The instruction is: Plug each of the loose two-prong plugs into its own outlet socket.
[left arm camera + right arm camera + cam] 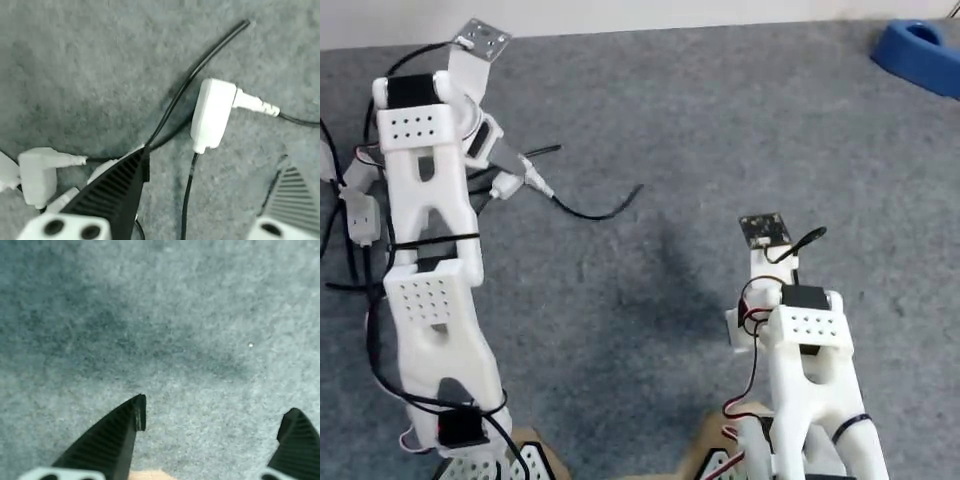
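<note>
My left gripper [216, 160] spread wide, holding nothing. White plug [212, 112] lies on carpet [75, 75] just beyond fingertips, between them. Right gripper [217, 407] spread too, carpet between fingers. My worry: black cable [200, 65] crosses beside one finger [120, 185], so closing may pinch it and twist plug.

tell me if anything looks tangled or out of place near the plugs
Somewhat. By the open left gripper, the white plug and a second plug lie loose on the carpet with black cables crossing between them; one cable's end lies free.
</note>
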Action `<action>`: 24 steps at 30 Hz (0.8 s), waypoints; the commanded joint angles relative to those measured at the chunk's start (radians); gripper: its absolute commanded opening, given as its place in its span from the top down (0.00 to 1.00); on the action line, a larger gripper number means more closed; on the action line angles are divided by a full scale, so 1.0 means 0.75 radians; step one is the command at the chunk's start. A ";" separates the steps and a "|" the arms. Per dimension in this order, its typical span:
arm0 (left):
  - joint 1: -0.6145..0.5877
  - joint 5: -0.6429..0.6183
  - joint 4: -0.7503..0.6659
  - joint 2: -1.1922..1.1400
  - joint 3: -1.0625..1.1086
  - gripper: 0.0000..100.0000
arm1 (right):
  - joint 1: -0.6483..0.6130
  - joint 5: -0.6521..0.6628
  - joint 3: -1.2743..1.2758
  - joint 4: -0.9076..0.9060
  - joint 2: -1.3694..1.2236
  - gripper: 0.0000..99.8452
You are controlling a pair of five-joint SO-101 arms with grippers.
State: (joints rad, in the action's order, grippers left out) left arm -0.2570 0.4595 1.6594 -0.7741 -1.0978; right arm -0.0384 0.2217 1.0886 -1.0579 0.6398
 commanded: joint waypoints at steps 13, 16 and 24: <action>0.238 -0.389 0.145 0.298 -0.081 0.98 | -0.230 -0.162 -0.343 -0.116 0.191 1.00; 0.238 -0.440 0.145 0.476 0.136 0.99 | -0.232 -0.221 -0.369 -0.189 0.259 0.99; 0.359 -0.448 0.129 1.296 0.901 0.99 | -0.236 -0.217 -0.379 -0.337 0.580 0.99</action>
State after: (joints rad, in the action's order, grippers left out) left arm -0.0437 0.1297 1.7530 -0.1649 -0.7281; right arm -0.2117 0.0621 0.8370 -1.2912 0.9835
